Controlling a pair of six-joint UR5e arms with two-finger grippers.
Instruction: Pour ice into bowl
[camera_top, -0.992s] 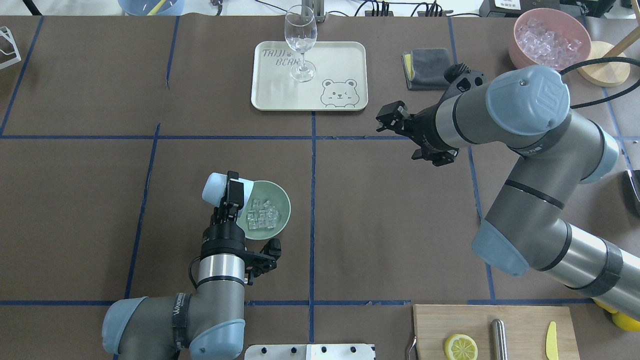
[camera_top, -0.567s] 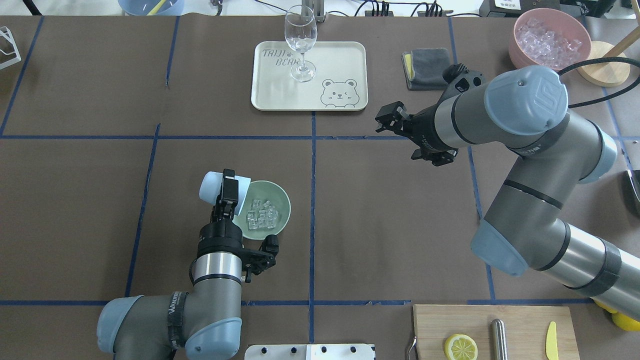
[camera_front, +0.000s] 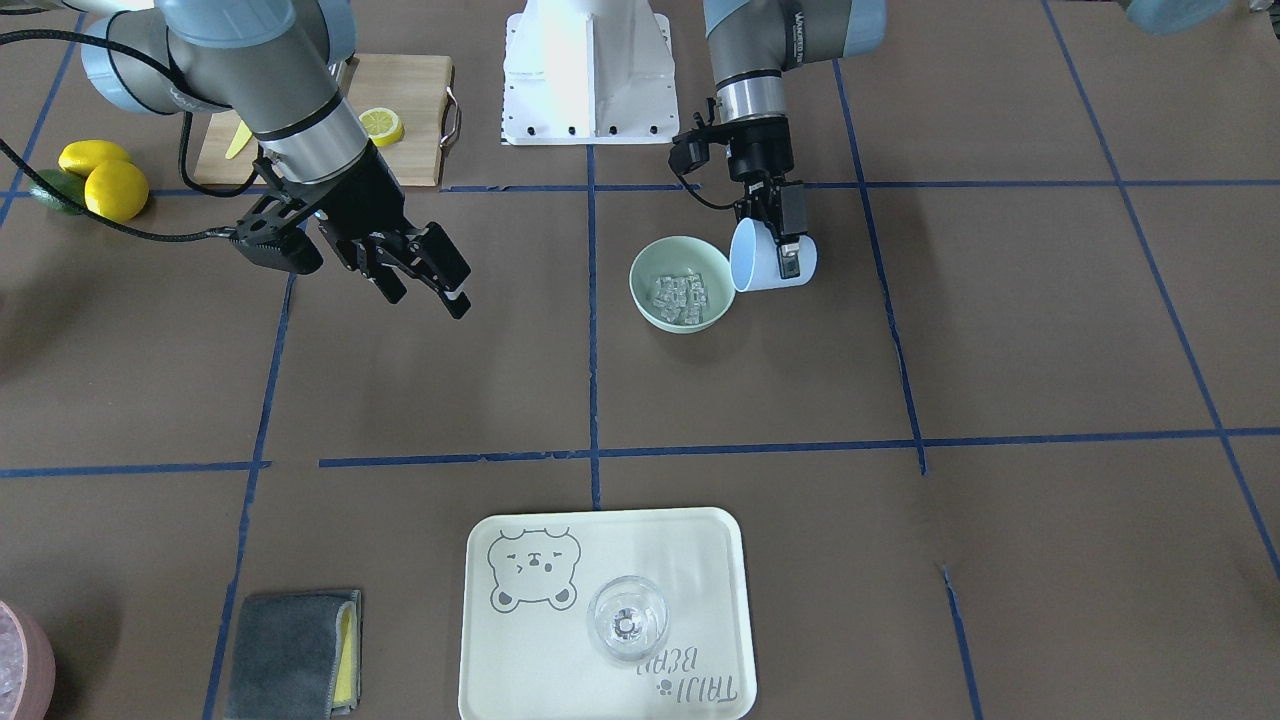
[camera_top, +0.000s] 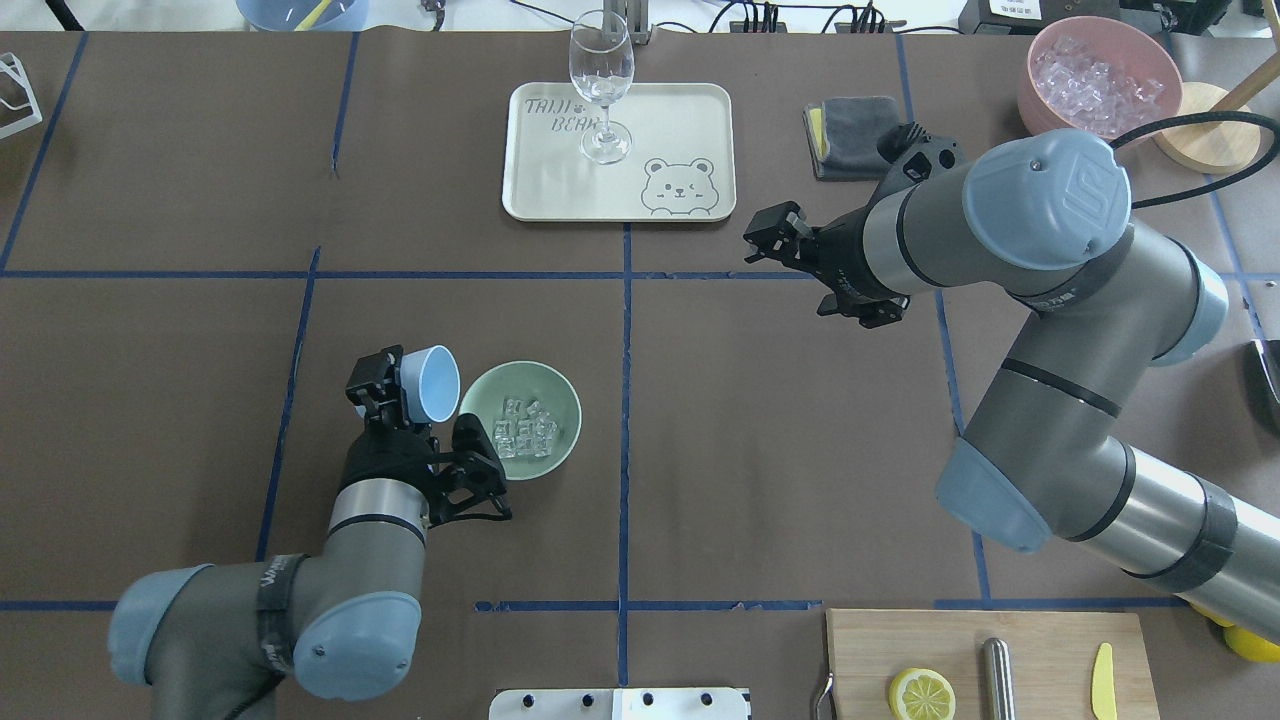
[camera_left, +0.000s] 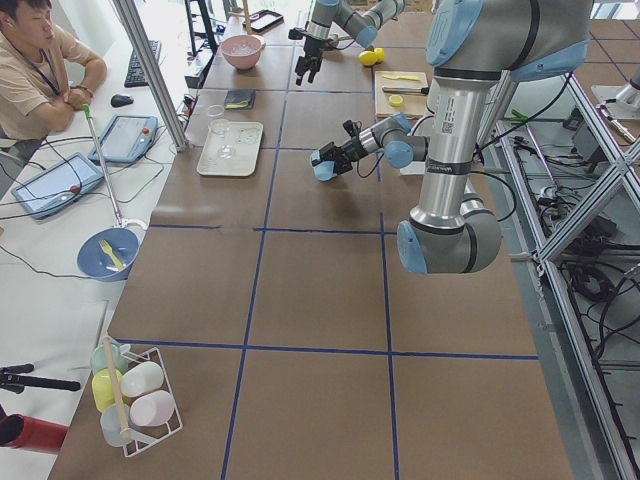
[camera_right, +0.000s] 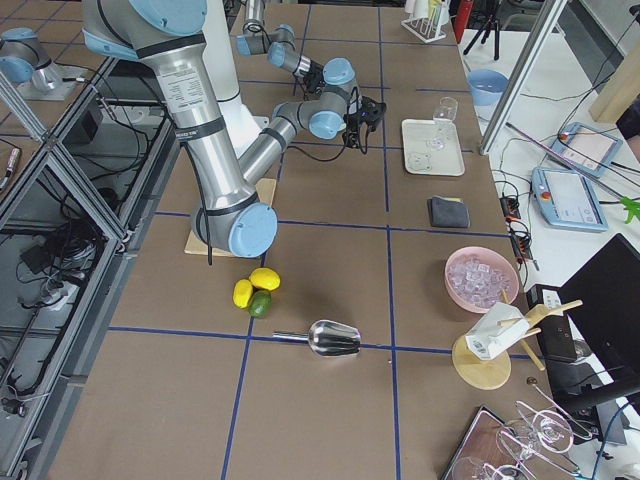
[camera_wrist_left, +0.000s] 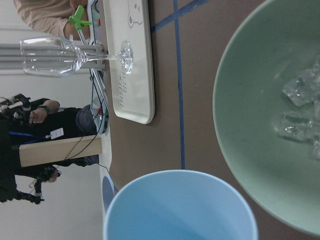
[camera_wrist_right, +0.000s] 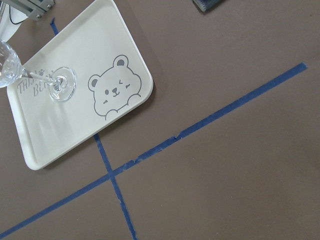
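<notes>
1 tilted light blue cup (camera_top: 432, 384) sits clamped in the left gripper (camera_top: 398, 388) beside 1 mint-green bowl (camera_top: 562, 398) of roughly 10 ice cubes (camera_top: 525, 432); right gripper (camera_front: 428, 298) gapes empty.

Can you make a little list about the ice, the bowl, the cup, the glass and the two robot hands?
bowl: green, round
ice: in the bowl
cup: blue, tipped toward the bowl, looks empty
left gripper: shut on the cup
right gripper: open, holding nothing, away from the bowl
glass: upright on the tray
</notes>
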